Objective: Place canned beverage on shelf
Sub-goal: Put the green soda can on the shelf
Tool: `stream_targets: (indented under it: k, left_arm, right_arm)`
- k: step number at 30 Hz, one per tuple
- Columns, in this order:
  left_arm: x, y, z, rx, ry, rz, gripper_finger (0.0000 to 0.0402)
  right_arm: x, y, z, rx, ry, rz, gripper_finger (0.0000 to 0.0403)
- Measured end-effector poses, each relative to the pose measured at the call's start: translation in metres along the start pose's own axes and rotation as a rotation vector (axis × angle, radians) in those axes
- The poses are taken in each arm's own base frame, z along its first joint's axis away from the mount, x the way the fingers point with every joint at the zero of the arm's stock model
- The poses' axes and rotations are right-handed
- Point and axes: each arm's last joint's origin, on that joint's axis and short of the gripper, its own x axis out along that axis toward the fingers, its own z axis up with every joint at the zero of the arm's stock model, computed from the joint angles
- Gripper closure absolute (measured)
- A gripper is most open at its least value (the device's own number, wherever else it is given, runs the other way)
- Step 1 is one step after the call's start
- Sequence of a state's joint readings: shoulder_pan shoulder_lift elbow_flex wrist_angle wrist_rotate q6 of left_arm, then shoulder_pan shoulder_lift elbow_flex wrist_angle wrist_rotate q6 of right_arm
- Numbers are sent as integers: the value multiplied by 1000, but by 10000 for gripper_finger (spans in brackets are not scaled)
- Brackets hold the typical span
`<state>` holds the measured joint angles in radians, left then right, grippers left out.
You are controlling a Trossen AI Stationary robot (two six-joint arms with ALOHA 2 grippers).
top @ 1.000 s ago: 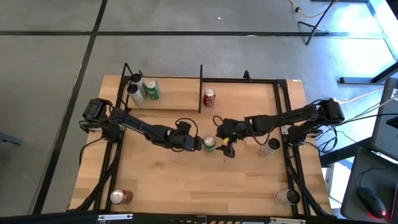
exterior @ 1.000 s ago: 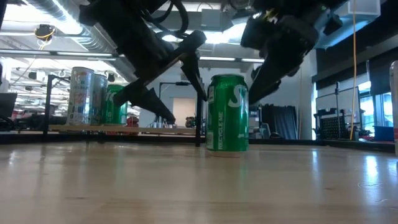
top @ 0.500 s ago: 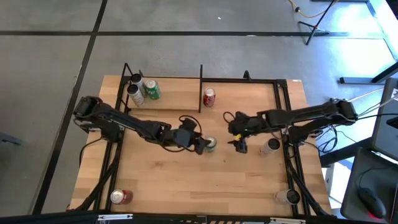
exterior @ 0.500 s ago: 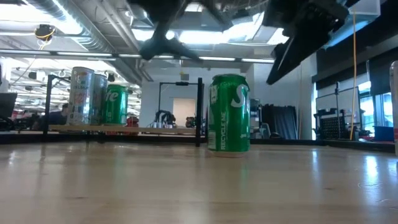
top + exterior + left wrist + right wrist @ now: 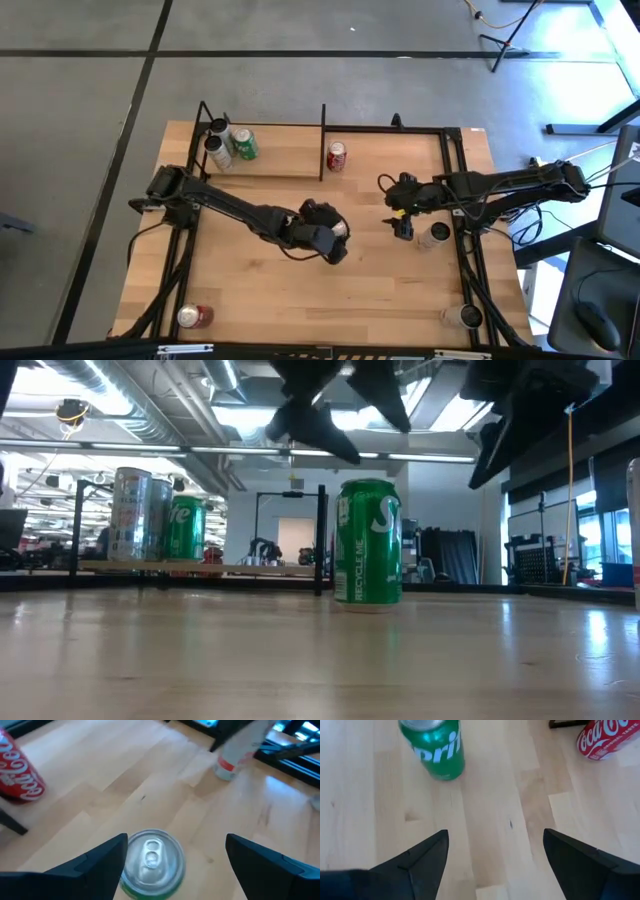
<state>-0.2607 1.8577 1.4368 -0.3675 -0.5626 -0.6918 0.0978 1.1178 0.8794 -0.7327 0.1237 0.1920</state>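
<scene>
One green Sprite can [image 5: 367,541] upright, long axis vertical, top up | left gripper [image 5: 175,857] above it, fingers spread | right gripper [image 5: 495,857] spread, beside | shelf [image 5: 285,158] apart

1. A robotics lab or workshop: two dark arms [image 5: 240,208] are mounted at a wooden table [image 5: 270,290] set on a grey concrete floor [image 5: 90,90].
2. Exposed ducts [image 5: 130,415] and strip lights [image 5: 330,420] run overhead.
3. Black stands [image 5: 545,540], cables [image 5: 600,160] and windows [image 5: 600,520] fill the open room behind.
</scene>
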Motion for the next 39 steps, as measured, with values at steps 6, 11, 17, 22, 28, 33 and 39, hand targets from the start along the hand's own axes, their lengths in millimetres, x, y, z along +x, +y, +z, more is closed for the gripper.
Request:
stream_targets:
  k: [6,11,17,22,28,33,39]
  left_arm:
    - [16,2,-8,-27,19,33,69]
    - [23,2,-12,-24,32,38,69]
    - [30,5,-13,-41,45,52,69]
    - [27,10,-6,-52,53,46,69]
    - [5,15,12,-62,26,3,69]
    - [-3,24,18,-72,48,33,69]
    - [18,32,12,-109,145,18,69]
  right_arm:
    - [8,-1,-12,50,32,-6,88]
    - [12,-2,-19,69,57,-6,88]
    - [12,-1,-16,73,27,6,88]
    - [12,-1,-15,74,21,17,88]
    - [12,0,-14,75,16,27,88]
    - [12,0,-14,76,10,29,88]
    - [12,1,-10,76,-23,37,88]
